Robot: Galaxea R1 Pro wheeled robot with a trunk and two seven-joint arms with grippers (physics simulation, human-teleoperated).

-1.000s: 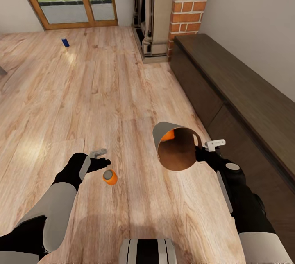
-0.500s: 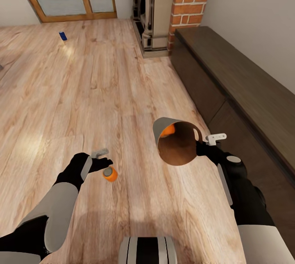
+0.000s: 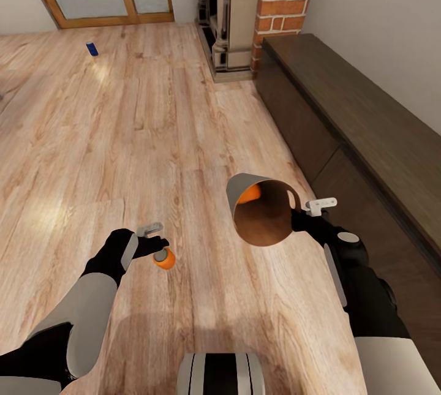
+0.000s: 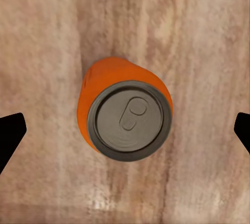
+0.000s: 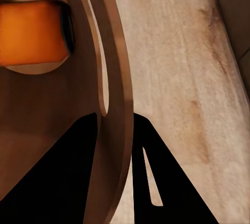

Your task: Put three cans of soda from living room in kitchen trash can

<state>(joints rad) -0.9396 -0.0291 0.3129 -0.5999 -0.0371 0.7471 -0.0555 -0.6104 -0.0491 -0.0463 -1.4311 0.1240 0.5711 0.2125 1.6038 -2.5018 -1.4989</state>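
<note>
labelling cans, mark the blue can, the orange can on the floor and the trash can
blue can [image 3: 92, 48], head view, its side
orange can on the floor [image 4: 127, 120], left wrist view, its silvery top
trash can [image 3: 236, 187], head view, its grey outer wall

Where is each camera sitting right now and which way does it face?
Head view: on the head, facing forward and down over the floor; both arms, left gripper, trash can, blue can.
Left wrist view: above the orange can, looking down its top; finger tips at the edges.
Right wrist view: at the trash can's rim, gripped by dark fingers; another orange can inside.
Shared: head and left wrist views show the floor can.
</note>
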